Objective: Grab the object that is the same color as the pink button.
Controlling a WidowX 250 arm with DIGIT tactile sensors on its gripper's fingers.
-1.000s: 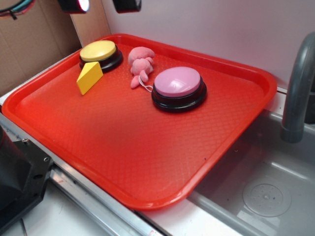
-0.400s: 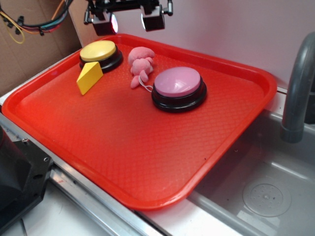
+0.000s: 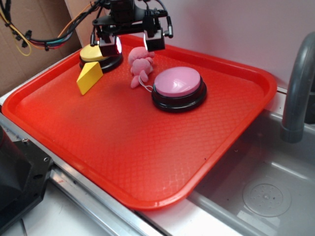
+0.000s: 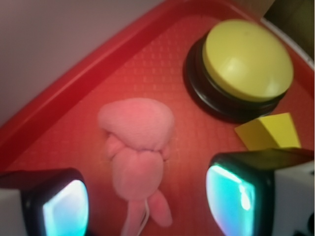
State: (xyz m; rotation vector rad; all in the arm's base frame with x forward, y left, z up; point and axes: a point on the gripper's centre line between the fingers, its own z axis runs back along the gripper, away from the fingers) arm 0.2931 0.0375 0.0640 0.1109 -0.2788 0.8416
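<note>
The gripper (image 3: 132,43) hung spread wide and empty above the far end of the red tray (image 3: 147,162), with the pink plush toy (image 4: 139,147) lying on the tray below the gap between its fingers. The pink button (image 3: 178,87) sat off to one side of it, and the yellow button (image 4: 246,59) and yellow wedge (image 4: 269,130) to the other.

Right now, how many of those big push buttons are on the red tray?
2. The yellow button sits at the tray's far left corner; the pink button sits right of the pink plush toy.
</note>
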